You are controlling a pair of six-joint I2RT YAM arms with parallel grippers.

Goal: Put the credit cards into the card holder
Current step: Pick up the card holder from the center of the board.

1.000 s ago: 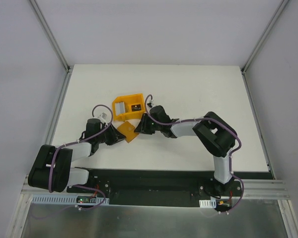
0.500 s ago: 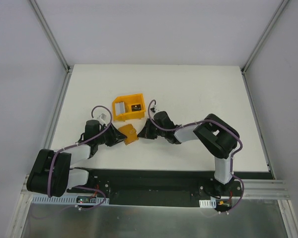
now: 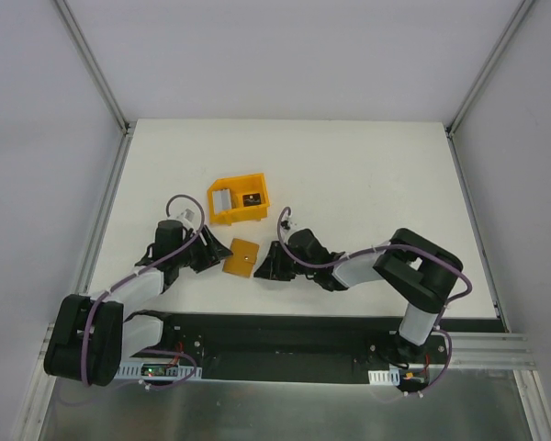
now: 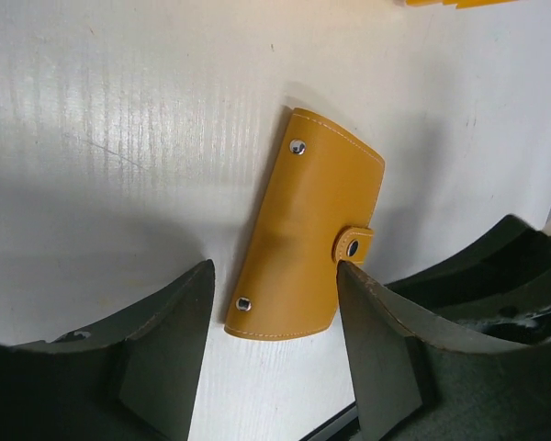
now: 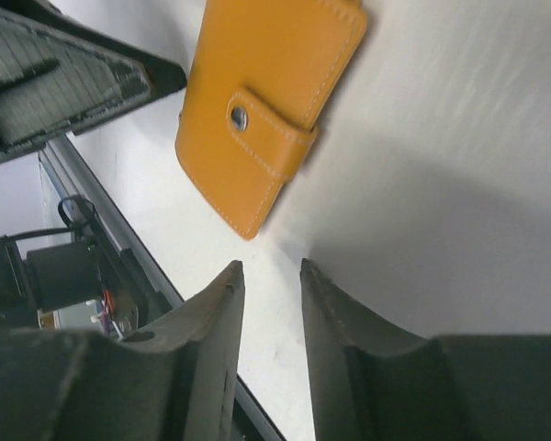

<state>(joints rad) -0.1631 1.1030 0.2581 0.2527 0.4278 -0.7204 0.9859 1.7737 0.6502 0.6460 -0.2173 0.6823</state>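
The card holder (image 3: pixel 241 256) is an orange-tan wallet lying flat and snapped shut on the white table. It also shows in the left wrist view (image 4: pixel 303 230) and the right wrist view (image 5: pixel 266 101). My left gripper (image 3: pixel 217 253) is open, and the wallet's near end lies between its fingers (image 4: pixel 274 276) without touching them. My right gripper (image 3: pixel 263 266) sits just right of the wallet, its jaws a narrow gap apart and empty (image 5: pixel 269 268). A grey credit card (image 3: pixel 222 198) and a dark one (image 3: pixel 251 198) lie in the yellow-orange bin.
The yellow-orange plastic bin (image 3: pixel 243 218) stands just behind the wallet. The black mounting rail (image 3: pixel 285 331) runs along the table's near edge. Grey walls enclose the table on three sides.
The wallet has gone from tilted between the two grippers to lying flat, slightly nearer and to the right. The right gripper has drawn back toward the near edge, off the wallet.
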